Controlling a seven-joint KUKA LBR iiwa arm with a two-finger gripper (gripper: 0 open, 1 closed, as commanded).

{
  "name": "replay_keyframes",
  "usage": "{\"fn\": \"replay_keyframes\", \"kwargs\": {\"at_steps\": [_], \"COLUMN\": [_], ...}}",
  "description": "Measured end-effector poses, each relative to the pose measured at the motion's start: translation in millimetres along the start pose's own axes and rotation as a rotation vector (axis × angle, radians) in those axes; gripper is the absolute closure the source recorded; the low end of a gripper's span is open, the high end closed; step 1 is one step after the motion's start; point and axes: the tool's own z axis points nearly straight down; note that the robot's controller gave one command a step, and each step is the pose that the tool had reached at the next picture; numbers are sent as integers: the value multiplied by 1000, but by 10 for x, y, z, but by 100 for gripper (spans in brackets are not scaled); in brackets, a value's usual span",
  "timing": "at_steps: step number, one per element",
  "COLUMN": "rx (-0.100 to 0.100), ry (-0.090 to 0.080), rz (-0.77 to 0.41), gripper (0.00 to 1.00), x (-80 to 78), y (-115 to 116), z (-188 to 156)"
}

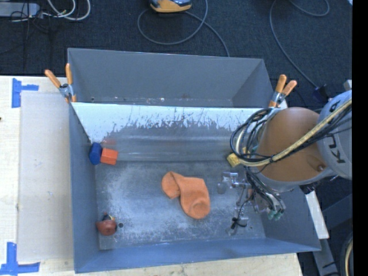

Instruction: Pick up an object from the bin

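the jaws sit low in the right part of the grey bin (167,85); open or closed, i cannot tell; nearest, just to their left and apart, lies a bent orange soft roll (187,193); a blue block (95,153) and an orange block (109,156) touch by the left wall; a reddish ball (106,226) lies front left

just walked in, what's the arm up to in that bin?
The KUKA arm reaches in from the right, with its pincer low near the front right of the grey bin. The nearest thing is an orange sock-like soft piece in the middle, lying apart from the pincer on its left. A blue block and an orange block sit together at back left, and a small reddish-brown thing lies at front left. Nothing looks picked yet.
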Motion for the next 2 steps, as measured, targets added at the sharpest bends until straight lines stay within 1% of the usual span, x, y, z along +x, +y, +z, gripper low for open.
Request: {"fn": "replay_keyframes", "kwargs": {"at_steps": [1, 2], "rx": [0, 1], "ry": [-9, -11], "rz": [-1, -53], "gripper": [0, 0], "x": [-19, -262], "y": [1, 353], "z": [-41, 411]}}
